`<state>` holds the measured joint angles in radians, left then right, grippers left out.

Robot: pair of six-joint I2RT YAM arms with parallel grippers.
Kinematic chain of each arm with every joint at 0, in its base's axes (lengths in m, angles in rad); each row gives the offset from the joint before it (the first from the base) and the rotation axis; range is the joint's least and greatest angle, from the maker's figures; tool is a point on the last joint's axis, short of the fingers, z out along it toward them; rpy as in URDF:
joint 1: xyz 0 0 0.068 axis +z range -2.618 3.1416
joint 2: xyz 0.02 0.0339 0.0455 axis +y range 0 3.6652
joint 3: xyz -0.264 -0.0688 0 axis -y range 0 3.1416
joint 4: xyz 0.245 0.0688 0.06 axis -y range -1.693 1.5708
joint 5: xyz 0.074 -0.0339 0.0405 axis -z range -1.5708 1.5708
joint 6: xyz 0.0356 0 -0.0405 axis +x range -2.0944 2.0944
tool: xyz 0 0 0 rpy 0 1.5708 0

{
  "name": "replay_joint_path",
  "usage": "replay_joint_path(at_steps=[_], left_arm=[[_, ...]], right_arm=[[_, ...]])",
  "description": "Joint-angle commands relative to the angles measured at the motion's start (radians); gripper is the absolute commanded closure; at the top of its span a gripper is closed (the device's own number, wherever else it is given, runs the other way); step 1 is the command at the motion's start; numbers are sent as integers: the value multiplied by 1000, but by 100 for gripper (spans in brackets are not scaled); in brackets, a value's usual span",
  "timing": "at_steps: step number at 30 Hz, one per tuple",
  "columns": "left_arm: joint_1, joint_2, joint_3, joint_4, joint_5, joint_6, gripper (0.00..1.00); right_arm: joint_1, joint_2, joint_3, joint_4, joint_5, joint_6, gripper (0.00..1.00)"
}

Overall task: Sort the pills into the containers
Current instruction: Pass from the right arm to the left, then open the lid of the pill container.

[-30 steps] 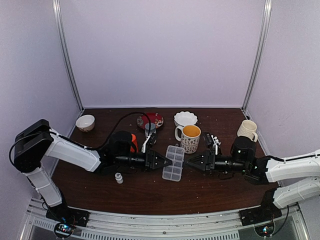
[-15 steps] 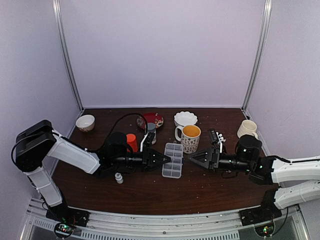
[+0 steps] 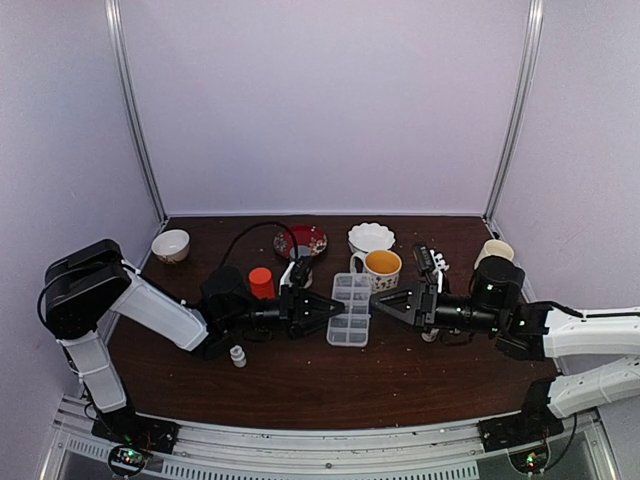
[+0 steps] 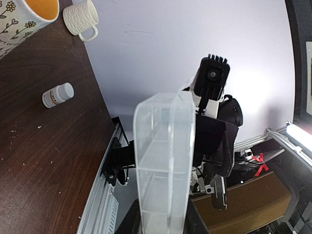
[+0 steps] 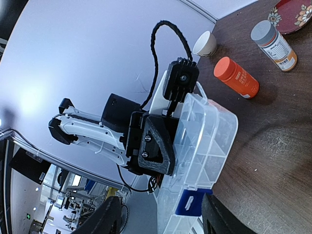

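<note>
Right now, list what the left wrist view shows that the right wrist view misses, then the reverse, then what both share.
Only the left wrist view: the flowered mug, the cream mug, a small white bottle, the right arm's camera. Only the right wrist view: the orange bottle, the grey-capped bottle, the red plate, a small pale bowl, the box's blue latch. Both: the clear pill box, held by the left gripper, and the brown table.

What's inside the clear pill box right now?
The cells that show through the pill box look empty, with nothing lying in them. The left gripper clamps one edge and covers the cells there.
</note>
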<state>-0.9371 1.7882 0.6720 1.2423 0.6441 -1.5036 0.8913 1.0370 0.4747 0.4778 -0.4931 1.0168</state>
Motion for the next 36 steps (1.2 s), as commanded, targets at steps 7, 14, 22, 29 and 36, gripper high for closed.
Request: replay_joint_path(at_steps=[7, 14, 22, 29, 36], left_arm=[[-8, 2, -2, 108, 20, -16, 95], [-9, 3, -2, 96, 20, -8, 95], [-8, 2, -12, 75, 12, 13, 95], [-8, -19, -13, -25, -16, 79, 96], [-17, -39, 1, -133, -63, 139, 96]], right_arm=[[-1, 51, 52, -48, -16, -23, 43], [-2, 68, 54, 7, -57, 1, 64], [-2, 42, 48, -24, -50, -1, 86], [-2, 36, 101, -253, 24, -71, 87], [0, 72, 137, -337, 78, -87, 88]])
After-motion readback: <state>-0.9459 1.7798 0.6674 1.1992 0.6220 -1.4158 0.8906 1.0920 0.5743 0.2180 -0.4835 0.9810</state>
